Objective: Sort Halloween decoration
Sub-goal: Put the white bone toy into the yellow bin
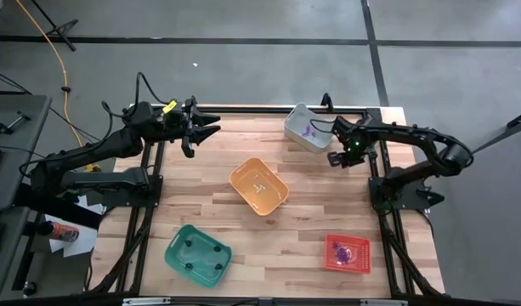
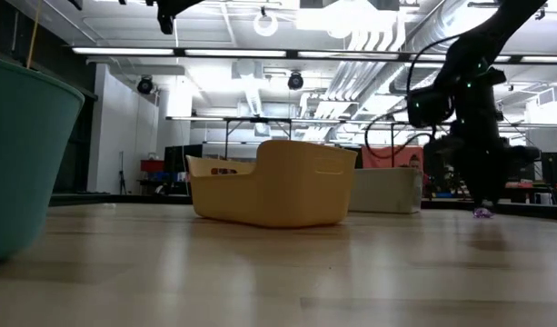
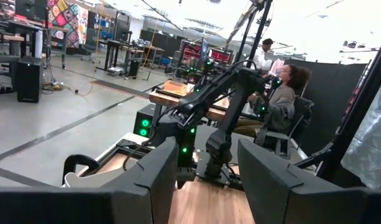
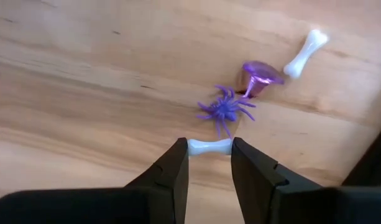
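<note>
The right gripper's (image 4: 210, 163) fingers (image 4: 175, 171) stand narrowly apart, clamped on the ends of a small white bone (image 4: 210, 147) held just above the counter (image 4: 84, 81), its long axis running straight across from one finger to the other. Just beyond it sits a purple spider (image 4: 225, 109), then a purple goblet-like trinket (image 4: 258, 76) tipped on its side, and a second white bone (image 4: 306, 53) lying slantwise. The left gripper (image 1: 207, 132) hangs above the counter's far left edge, fingers (image 3: 156, 177) partly open, holding nothing.

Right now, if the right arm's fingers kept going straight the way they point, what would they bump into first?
The right gripper already has a small white bone between its fingers. Straight ahead, the purple spider comes first, then probably the purple trinket, all lying on the wooden table.
</note>
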Available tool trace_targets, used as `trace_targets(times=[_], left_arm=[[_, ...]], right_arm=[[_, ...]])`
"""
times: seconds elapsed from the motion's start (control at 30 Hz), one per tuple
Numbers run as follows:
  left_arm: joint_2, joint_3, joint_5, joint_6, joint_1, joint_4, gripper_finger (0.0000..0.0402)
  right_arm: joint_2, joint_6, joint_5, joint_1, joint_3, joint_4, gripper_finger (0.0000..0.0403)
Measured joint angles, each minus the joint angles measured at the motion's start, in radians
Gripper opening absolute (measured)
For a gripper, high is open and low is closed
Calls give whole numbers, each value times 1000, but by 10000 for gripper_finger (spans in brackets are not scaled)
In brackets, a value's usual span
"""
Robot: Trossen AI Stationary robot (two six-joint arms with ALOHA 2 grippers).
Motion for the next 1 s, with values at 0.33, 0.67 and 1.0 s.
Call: trace_targets(times=[0.33,0.67,1.0], left_arm=[[0,0,0,0,0,0,156],[0,0,-1,-1,0,0,156],[1,0,-13,-54,0,11,156]], right_arm=[[-153,-21,-38,12,157,-84,97],[-218,-44,-282,241,254,144,97],[-109,-138,-166,508,237,1023,97]])
